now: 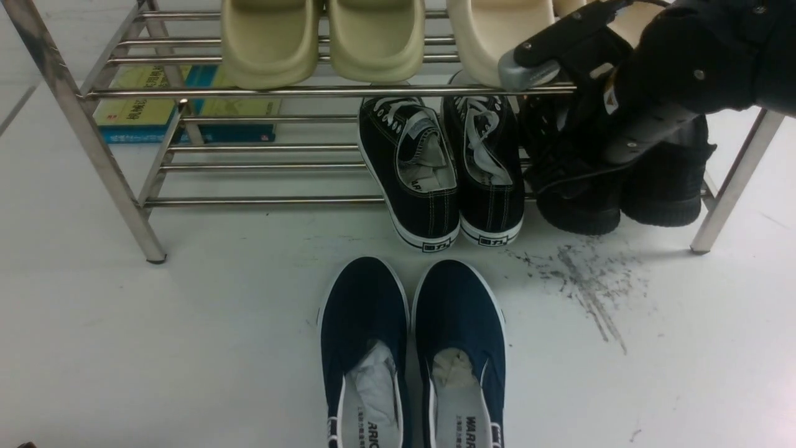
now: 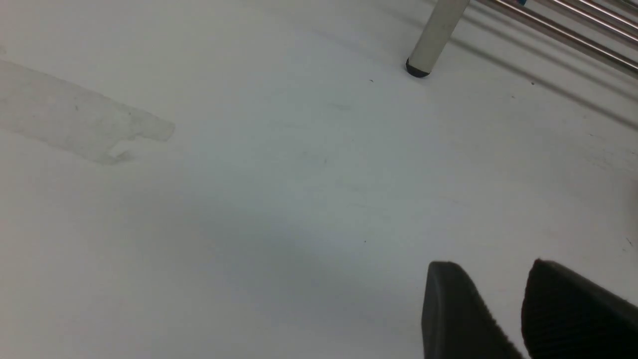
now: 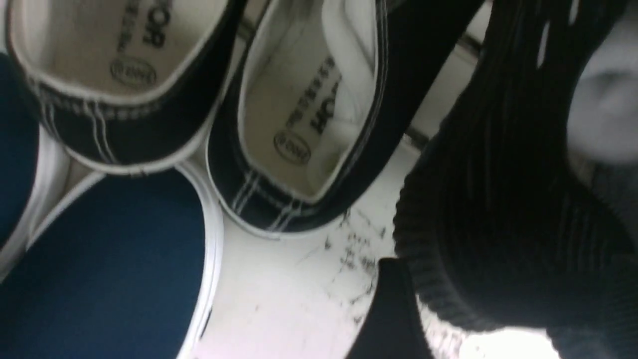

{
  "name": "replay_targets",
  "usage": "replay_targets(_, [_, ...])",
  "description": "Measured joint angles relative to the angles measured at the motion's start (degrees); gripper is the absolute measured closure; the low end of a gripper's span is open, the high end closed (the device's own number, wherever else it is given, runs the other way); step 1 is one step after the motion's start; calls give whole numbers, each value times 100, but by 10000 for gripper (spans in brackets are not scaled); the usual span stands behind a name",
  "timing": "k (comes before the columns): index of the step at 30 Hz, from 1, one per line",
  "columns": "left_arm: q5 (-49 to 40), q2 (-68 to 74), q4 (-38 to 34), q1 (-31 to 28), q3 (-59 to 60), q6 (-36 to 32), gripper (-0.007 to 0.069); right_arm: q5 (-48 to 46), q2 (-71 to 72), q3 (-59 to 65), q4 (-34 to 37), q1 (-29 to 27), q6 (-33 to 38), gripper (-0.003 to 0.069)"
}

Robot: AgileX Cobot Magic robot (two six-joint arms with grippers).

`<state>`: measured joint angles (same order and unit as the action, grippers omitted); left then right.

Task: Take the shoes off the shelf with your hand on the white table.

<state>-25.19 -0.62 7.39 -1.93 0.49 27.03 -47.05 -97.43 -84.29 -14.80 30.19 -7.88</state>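
Note:
The all-black knit shoes [image 1: 665,186] stand on the lower tier of the steel shelf [image 1: 311,91] at its right end, heels sticking out over the white table [image 1: 155,348]. My right gripper [image 1: 563,171] reaches under the top tier and sits at the heel of the left black shoe [image 1: 578,208]. In the right wrist view one finger [image 3: 394,304] stands just outside that shoe's ribbed sole [image 3: 498,224], with a gap between them. The other finger is dark against the shoe. My left gripper [image 2: 498,269] is open and empty over bare table.
Black canvas sneakers [image 1: 441,174] with white laces stand just left of the black shoes. Navy slip-ons [image 1: 410,348] lie on the table in front. Beige slippers [image 1: 323,37] sit on the top tier. Books [image 1: 186,106] lie behind. Scuff marks [image 1: 584,280] are near a shelf leg [image 1: 727,193].

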Motion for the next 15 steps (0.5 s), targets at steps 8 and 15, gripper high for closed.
replay_targets(8, [0, 0, 0, 0, 0, 0, 385, 369, -133, -7, -473, 0, 0, 127])
replay_targets(15, [0, 0, 0, 0, 0, 0, 385, 434, -451, -11, -727, 0, 0, 127])
